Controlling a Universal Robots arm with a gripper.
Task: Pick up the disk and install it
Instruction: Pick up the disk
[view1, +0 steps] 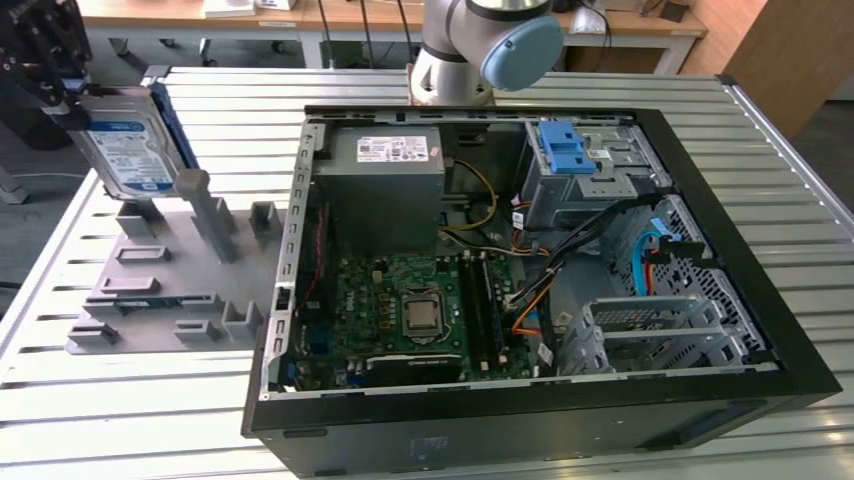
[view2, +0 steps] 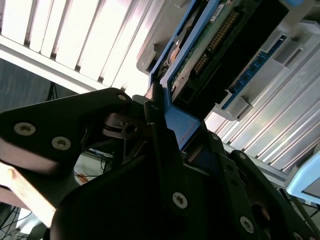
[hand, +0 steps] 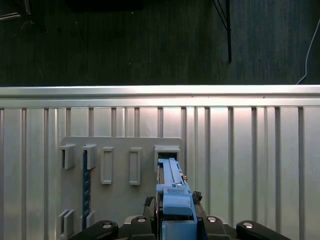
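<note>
Gripping the blue-framed, silver-metal rectangular disk (view1: 127, 150) by its top edge, the black gripper (view2: 175, 127) is clamped on it; a straight vertical lift best clears the slotted grey plastic rack (view1: 180, 255).

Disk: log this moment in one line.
tool shut on silver blue-framed rectangular disk | disk upright at grey plastic holder | not in open black computer case

The disk (view1: 130, 150) is silver with a blue-and-white label and a blue frame, above the grey holder plate (view1: 160, 290). Beside the plate sits a black computer case (view1: 534, 410) with a green motherboard (view1: 400, 310) inside, all on a silver ribbed table (view1: 107, 420).
</note>
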